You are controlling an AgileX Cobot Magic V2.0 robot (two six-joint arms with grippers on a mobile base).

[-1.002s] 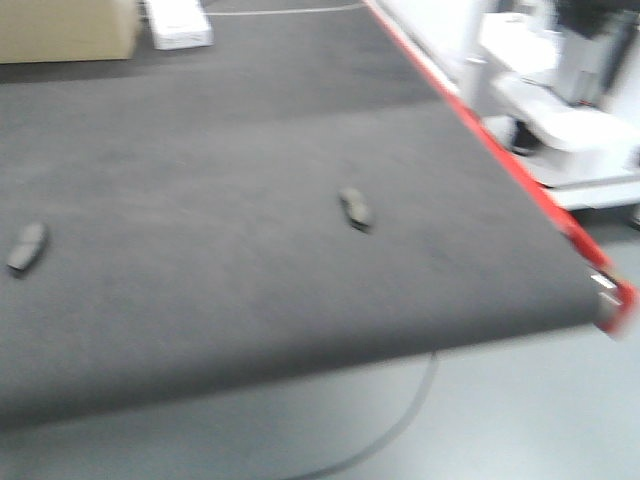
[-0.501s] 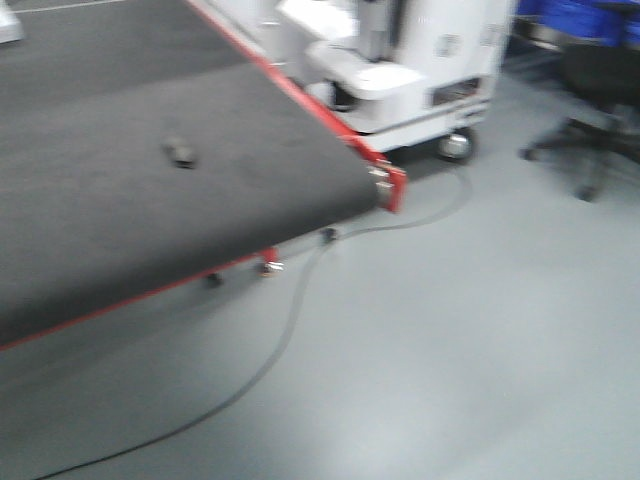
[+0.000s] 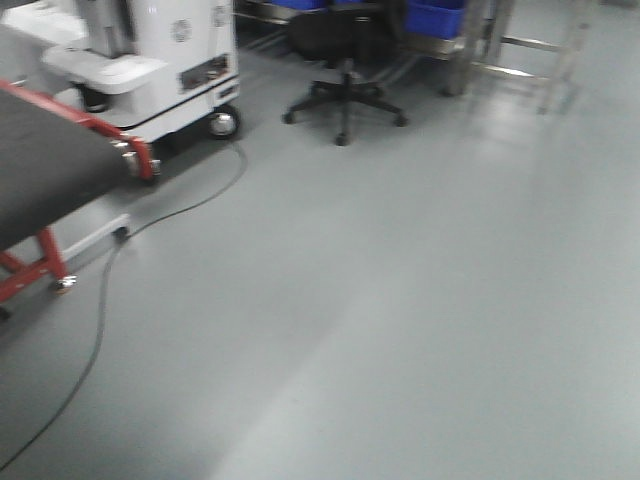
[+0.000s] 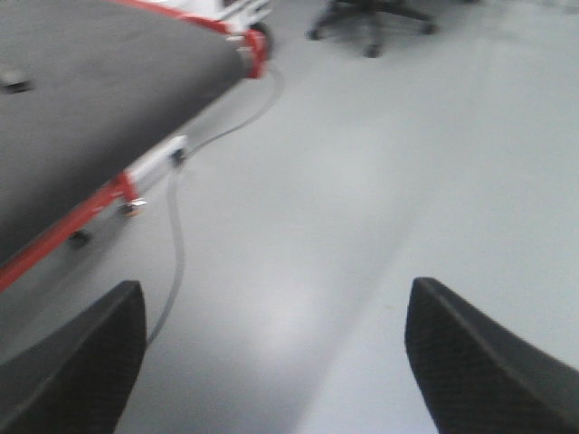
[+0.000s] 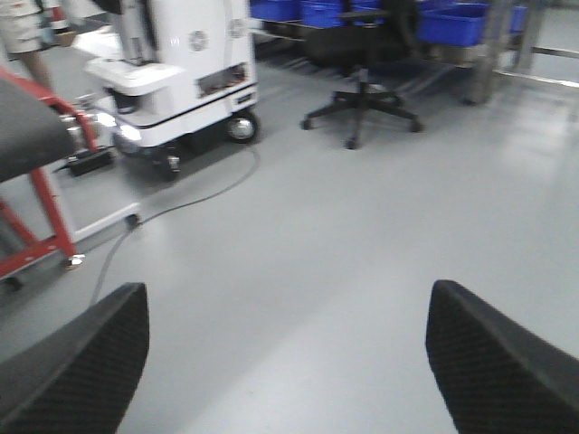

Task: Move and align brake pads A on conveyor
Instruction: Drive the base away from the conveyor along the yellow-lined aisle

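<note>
One brake pad (image 4: 13, 81) lay on the conveyor (image 4: 99, 108), well off. Both left jaws and right jaws were wide open, empty. Travel step, I judged; next needed squaring to the belt.

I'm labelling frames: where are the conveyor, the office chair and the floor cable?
conveyor (image 4: 90, 117), left wrist view, belt surface.
office chair (image 3: 345, 96), front view, wheeled base.
floor cable (image 3: 101, 310), front view, middle stretch.

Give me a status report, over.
Left pincer and right pincer open, empty. One brake pad on conveyor, away from both pincers. Cable on floor beside it.
</note>
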